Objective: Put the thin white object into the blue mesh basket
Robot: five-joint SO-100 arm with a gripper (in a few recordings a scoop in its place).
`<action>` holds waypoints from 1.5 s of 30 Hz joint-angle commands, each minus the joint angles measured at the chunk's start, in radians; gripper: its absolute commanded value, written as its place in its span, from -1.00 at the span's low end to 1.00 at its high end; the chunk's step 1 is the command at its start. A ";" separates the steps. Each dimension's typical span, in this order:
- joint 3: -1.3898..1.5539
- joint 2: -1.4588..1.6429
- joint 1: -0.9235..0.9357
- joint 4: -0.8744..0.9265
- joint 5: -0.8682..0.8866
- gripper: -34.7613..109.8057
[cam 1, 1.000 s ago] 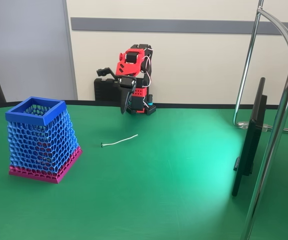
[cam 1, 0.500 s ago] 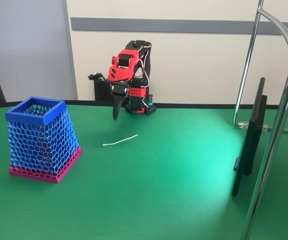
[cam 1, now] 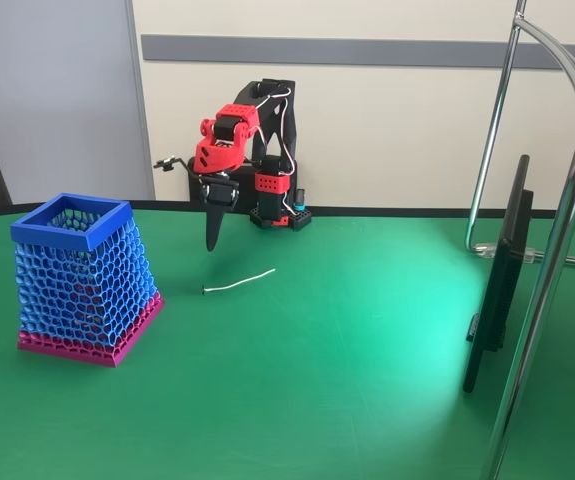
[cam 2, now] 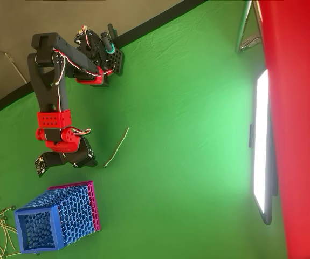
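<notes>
The gripper (cam 1: 211,236), fingers pointing down and slightly open and empty, hangs above the green table (cam 1: 347,340) near the white wire (cam 1: 238,282), which lies flat beside the blue basket (cam 1: 82,275), awaiting pickup.

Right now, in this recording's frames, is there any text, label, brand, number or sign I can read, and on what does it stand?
None can be read in the fixed view or the overhead view.
The red and black arm, the blue honeycomb mesh basket with the magenta base, the thin white wire-like strand and the green table cover carry no visible writing.
The lit screen is washed out white.
</notes>
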 commanded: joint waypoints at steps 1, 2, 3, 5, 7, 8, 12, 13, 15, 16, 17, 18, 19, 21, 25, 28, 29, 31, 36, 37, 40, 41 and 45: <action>-0.037 -0.031 -0.015 -0.025 -0.080 -0.31; -0.040 -0.046 -0.020 -0.032 -0.104 -0.31; -0.048 -0.066 -0.023 -0.034 -0.127 -0.31; -0.072 -0.110 -0.029 -0.037 -0.163 -0.30; -0.100 -0.152 -0.031 -0.037 -0.193 -0.28; -0.110 -0.170 -0.032 -0.040 -0.207 -0.28; -0.144 -0.233 -0.044 -0.048 -0.262 -0.28; -0.150 -0.247 -0.046 -0.049 -0.279 -0.28; -0.161 -0.267 -0.051 -0.049 -0.307 -0.28; -0.166 -0.275 -0.052 -0.052 -0.316 -0.28; -0.170 -0.282 -0.055 -0.054 -0.324 -0.28; -0.176 -0.288 -0.058 -0.054 -0.328 -0.28; -0.183 -0.296 -0.061 -0.054 -0.330 -0.28; -0.190 -0.308 -0.061 -0.054 -0.337 -0.28; -0.193 -0.334 -0.060 -0.067 -0.339 -0.28; -0.196 -0.353 -0.052 -0.080 -0.336 -0.28; -0.196 -0.357 -0.051 -0.084 -0.336 -0.28; -0.201 -0.368 -0.049 -0.091 -0.330 -0.28; -0.219 -0.380 -0.041 -0.092 -0.319 -0.28; -0.222 -0.382 -0.041 -0.092 -0.318 -0.28; -0.229 -0.385 -0.038 -0.092 -0.316 -0.28; -0.229 -0.385 -0.038 -0.092 -0.314 -0.28; -0.229 -0.390 -0.034 -0.092 -0.314 -0.29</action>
